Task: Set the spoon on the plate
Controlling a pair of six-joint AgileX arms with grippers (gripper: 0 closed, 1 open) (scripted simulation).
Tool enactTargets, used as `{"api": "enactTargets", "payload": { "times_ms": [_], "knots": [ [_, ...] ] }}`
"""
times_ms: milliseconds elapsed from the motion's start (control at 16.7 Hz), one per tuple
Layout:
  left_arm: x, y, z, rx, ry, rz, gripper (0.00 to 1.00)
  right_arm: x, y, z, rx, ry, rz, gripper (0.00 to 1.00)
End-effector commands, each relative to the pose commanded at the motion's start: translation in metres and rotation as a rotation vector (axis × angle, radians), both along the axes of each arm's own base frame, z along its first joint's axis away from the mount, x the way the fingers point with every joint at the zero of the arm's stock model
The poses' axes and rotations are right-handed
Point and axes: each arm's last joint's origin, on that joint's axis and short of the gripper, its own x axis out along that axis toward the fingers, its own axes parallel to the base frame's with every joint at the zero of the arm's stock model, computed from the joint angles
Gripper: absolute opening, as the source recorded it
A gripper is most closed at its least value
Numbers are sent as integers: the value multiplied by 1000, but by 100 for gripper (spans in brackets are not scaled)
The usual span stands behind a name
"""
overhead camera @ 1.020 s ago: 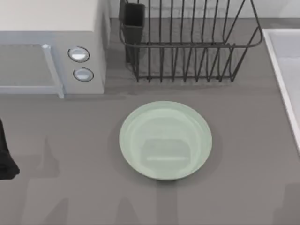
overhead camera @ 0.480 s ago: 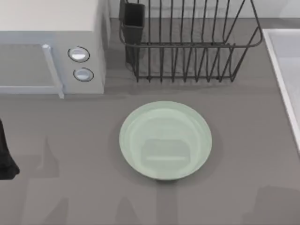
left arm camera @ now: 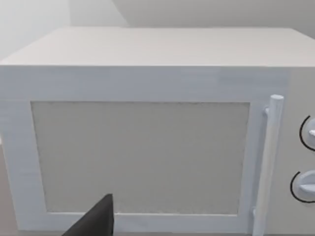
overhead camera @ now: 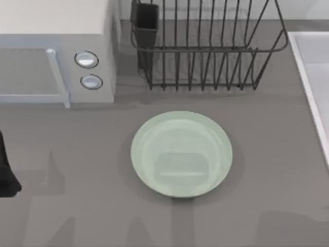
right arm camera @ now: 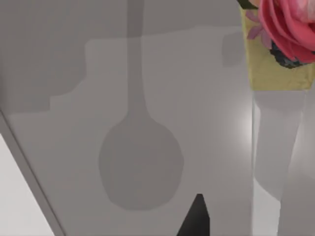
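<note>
a dark tip of the right gripper hangs above the grey table. whether this gripper is open, closed or holding something, i cannot tell. close beside it runs a pale glossy strip that seems to be the handle of the spoon, ending in a pink-red flower ornament on a yellowish piece. a spoon-shaped shadow lies on the table under it.

a dark tip of the left gripper is just in front of the microwave door. its state i also cannot tell. the left arm is parked at the left edge of the top view.

the plate lies in the centre of the top view. the microwave is at the upper left, and the wire rack is at the top.
</note>
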Motion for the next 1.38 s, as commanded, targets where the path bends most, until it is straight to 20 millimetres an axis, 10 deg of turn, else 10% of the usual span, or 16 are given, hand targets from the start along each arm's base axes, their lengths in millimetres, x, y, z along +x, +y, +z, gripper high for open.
{"api": "enactTargets", "payload": {
  "times_ms": [300, 660, 1020, 1380],
  "knots": [
    [0, 0, 0, 0, 0, 0, 100, 18, 6, 6, 1, 1, 155, 0],
    [0, 0, 0, 0, 0, 0, 100, 83, 46, 15, 24, 31, 838, 0],
    [0, 0, 0, 0, 0, 0, 100, 151, 141, -1, 103, 83, 1853, 0],
    [0, 0, 0, 0, 0, 0, 100, 174, 265, -23, 132, 58, 2769, 0]
  ]
}}
